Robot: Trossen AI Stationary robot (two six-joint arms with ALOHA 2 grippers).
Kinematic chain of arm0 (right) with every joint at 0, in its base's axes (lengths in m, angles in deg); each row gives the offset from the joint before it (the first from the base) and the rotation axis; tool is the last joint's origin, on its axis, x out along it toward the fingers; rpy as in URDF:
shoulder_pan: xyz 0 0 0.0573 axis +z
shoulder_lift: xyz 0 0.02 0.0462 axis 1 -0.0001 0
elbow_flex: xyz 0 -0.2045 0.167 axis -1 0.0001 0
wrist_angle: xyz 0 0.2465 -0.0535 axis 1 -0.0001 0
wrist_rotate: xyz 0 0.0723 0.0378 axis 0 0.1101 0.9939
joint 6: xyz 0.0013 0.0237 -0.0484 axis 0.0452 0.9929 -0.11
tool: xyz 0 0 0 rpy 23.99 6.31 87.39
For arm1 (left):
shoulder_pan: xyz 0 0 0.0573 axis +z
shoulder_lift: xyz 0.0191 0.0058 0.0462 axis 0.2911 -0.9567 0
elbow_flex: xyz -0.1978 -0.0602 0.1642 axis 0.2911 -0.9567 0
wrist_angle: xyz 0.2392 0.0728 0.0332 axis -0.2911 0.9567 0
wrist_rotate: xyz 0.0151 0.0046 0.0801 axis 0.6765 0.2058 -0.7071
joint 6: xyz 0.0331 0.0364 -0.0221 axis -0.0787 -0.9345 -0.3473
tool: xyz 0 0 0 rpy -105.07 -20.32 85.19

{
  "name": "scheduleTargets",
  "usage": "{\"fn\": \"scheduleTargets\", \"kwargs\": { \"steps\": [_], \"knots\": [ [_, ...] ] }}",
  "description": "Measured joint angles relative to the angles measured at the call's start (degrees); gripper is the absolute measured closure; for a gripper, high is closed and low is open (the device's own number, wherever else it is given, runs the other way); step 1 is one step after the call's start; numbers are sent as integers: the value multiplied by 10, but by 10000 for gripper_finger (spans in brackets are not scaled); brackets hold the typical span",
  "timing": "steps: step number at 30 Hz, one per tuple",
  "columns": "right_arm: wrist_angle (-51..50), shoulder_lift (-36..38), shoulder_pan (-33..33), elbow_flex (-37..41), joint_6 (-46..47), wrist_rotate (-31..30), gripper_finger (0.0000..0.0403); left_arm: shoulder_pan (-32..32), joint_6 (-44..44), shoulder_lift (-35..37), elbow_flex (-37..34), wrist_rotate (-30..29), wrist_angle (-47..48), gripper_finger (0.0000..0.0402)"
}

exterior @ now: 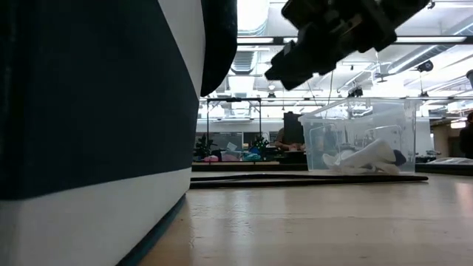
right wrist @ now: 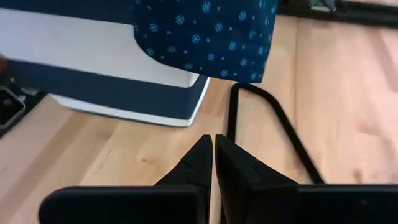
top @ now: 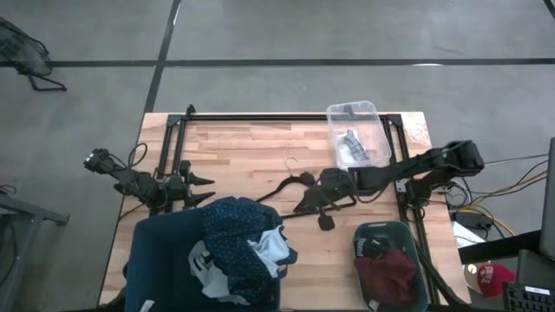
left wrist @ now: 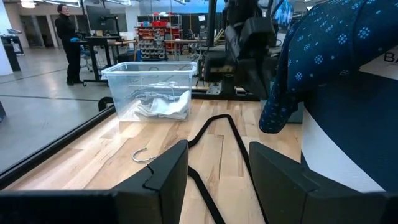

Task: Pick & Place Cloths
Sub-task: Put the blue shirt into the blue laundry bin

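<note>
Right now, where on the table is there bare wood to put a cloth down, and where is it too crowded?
The widest bare wood lies along the far edge, between the left frame rail and the clear tub. A small patch sits between the blue bin and the green basket. The middle is crowded: the black hanger and the shut right gripper.

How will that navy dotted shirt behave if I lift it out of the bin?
The navy dotted shirt drapes over the dark blue bin's rim, so it is probably floppy and will sag. It lies bunched with the pale shirt, which may drag along.
</note>
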Motion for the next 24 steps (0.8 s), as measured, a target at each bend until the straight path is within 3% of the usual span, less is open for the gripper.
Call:
{"fn": "scheduleTargets", "kwargs": {
  "steps": [6,10,18,24],
  "knots": [
    [33,-67,0,-20,23,-3,394,0,0,0,0,0,0,225],
    [20,-105,0,-57,69,-46,394,0,0,0,0,0,0,225],
    [-5,-123,1,-87,74,-62,394,0,0,0,0,0,0,225],
    [3,-123,19,-77,73,-153,394,0,0,0,0,0,0,225]
  ]
}}
